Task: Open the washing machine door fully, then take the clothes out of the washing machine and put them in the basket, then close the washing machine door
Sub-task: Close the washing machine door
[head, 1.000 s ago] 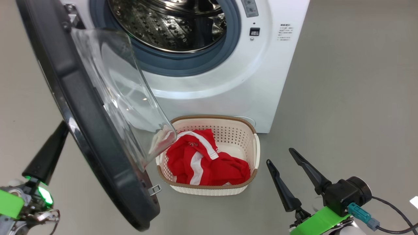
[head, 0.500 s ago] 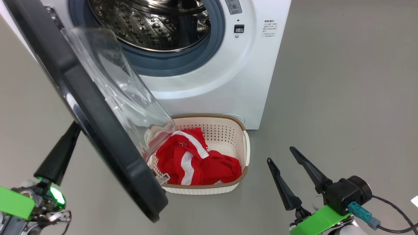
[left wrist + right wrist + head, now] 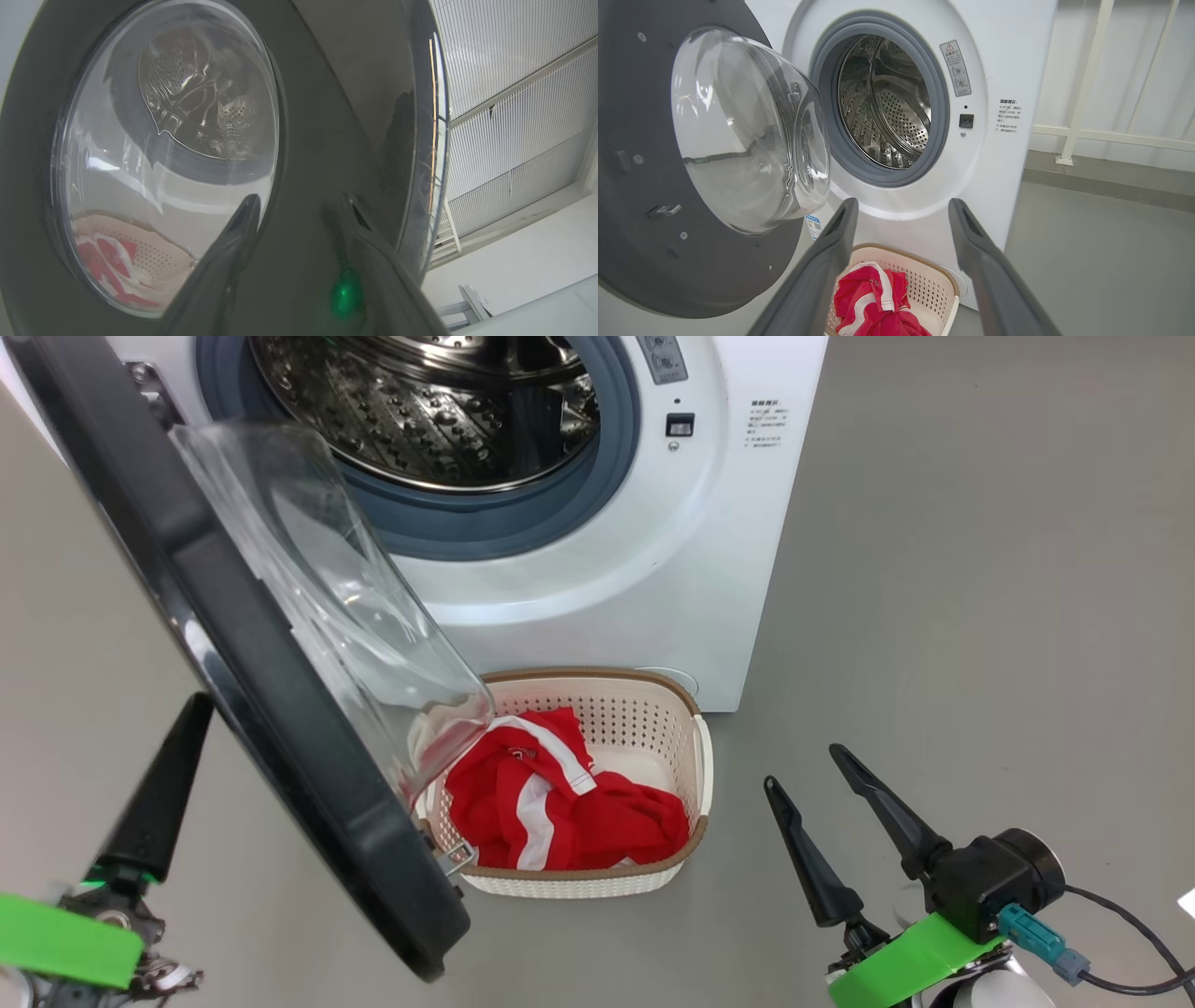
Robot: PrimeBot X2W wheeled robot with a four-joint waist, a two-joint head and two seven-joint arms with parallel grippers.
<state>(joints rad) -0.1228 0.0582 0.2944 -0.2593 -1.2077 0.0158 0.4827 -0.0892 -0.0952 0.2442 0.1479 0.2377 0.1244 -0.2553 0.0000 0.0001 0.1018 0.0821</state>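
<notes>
Beside the basket (image 3: 702, 775) over floor (image 3: 934, 644), right gripper (image 3: 801, 765) spread, left gripper (image 3: 300, 199) spread behind washing machine door (image 3: 266, 709)

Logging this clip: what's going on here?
The clothes lie in the basket in front of the washer, whose drum looks empty. The door stands partly open. The left gripper, open, is at the door's outer face, probably to push it shut. The right gripper hangs open beside the basket.

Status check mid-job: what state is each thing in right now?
washing machine door: open, unlatched
washing machine: drum shows no clothes
clothes: heaped in the basket
basket: upright on the floor
left gripper: open, at door's outer face
right gripper: open, empty
</notes>
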